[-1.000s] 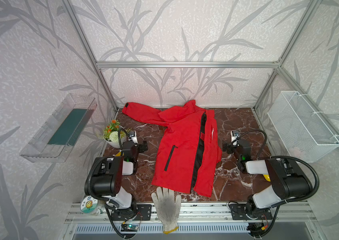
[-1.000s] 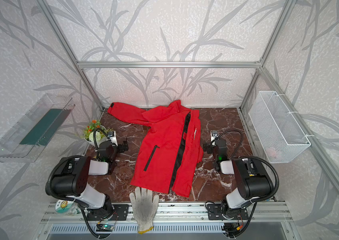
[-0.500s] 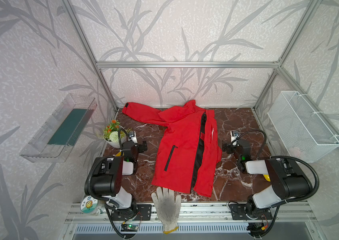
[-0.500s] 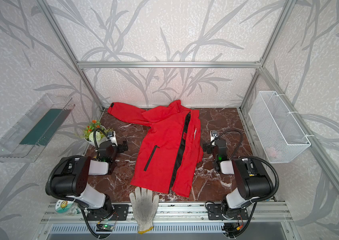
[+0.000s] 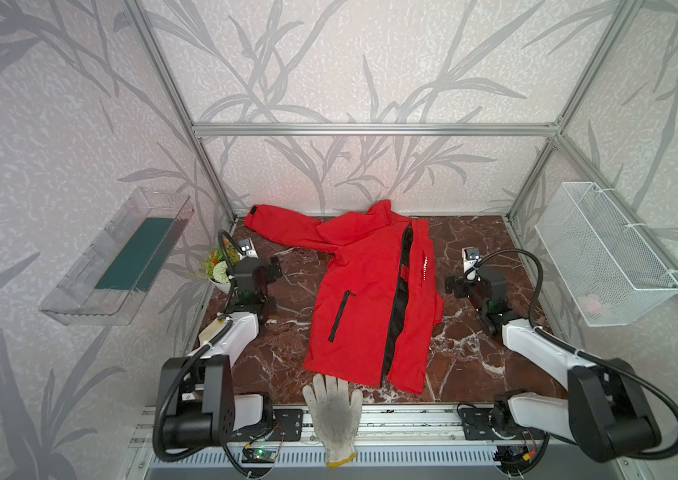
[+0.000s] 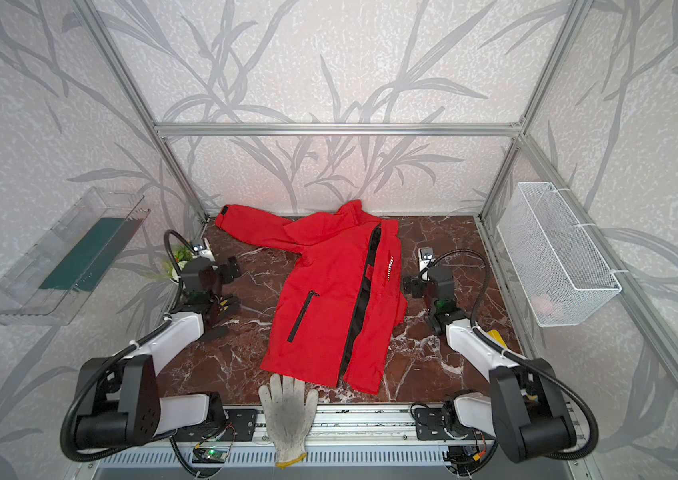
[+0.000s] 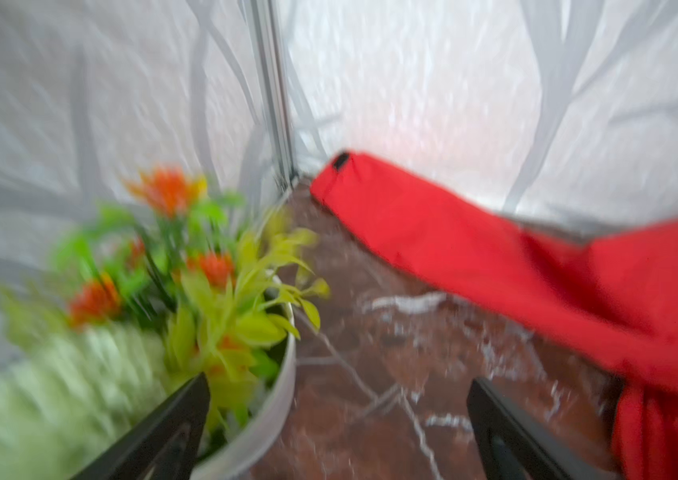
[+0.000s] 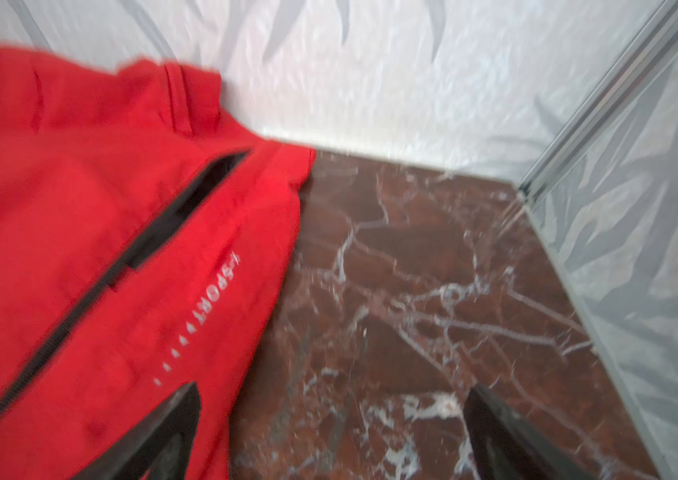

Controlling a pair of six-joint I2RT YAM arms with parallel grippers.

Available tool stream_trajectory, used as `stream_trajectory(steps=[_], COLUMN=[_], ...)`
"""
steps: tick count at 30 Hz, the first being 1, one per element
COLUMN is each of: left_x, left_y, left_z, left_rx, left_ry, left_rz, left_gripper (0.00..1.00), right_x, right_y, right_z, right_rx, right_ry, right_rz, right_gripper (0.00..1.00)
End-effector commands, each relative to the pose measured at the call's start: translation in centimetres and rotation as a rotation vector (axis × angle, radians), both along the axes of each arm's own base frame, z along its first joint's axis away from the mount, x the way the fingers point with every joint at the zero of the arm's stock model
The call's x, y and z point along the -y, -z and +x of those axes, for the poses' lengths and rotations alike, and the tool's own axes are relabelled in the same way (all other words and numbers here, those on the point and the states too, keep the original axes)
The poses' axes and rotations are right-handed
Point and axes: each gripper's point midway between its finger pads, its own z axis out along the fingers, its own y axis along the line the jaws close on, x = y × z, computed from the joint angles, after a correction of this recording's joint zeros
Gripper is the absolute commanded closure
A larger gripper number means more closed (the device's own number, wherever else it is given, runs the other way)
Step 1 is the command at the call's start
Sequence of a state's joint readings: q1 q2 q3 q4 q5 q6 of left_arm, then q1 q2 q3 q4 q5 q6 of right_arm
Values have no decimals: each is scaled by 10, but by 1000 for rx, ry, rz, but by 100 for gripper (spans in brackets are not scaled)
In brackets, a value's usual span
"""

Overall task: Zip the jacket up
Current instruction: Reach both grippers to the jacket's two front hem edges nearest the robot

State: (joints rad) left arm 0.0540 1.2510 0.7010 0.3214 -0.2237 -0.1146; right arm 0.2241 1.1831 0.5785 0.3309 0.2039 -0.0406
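Your jacket (image 5: 364, 307) lies open-fronted in the middle of the surface (image 5: 474, 353). The left jaws and right jaws flank it, both spread wide and holding nothing.

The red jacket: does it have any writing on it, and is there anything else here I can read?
"SPORT": white lettering on the jacket, beside its black front zipper; the marks around the word are too blurred.
In both top views it is too small to read; no other text shows.
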Motion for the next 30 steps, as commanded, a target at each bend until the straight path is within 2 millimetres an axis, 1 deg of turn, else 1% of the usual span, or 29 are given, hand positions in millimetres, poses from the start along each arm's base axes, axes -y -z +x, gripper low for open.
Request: stream_trajectory(steps=[1,2,3,5,7,8,10,11,13,16,19,22,24,26,27,30], left_x=[2,6,15,39,71,84,112,123,145,167,189,201,215,225,228,234], left_y=[18,16,17,21,26,28,35,38,48,63,83,99,105,112,118,123], left_z=[-42,-50,-60,-75,-92,-100,-116,-123,-139,-167,-193,-210,-218,-226,-231,-239], left_rx=[-313,-355,-401,-441,-471,-484,-508,-517,-559,-639,-709,-742,-762,-787,-800,-817], left_ry=[-57,-56,-37,26,96,124,169,184,215,227,278,287,318,330,333,344], left_rz=[-73,-107,-151,-245,-314,-321,-354,-379,-421,-459,-490,-510,-557,-590,-604,-646], left_gripper=[1,2,3,3,3,3,3,3,3,3,3,3,3,3,3,3], right_x=[27,28,25,10,-15,-29,-69,-86,-120,-153,-170,-180,-187,-195,-199,-206], right_y=[2,-3,-6,-10,-4,1,11,16,27,39,49,57,61,63,65,69], right_z=[-31,-36,-43,-52,-63,-69,-86,-93,-113,-140,-159,-171,-178,-185,-189,-199], right_rx=[-134,-143,-168,-220,-320,-374,-508,-561,-660,-774,-850,-877,-901,-926,-936,-956], right_ry=[191,205,206,176,119,95,-4,-31,-99,-158,-188,-201,-214,-231,-240,-254], right_rz=[37,77,124,254,397,467,610,665,697,692,702,719,740,759,764,743], right_gripper=[1,1,1,1,1,1,1,1,1,1,1,1,1,1,1,1])
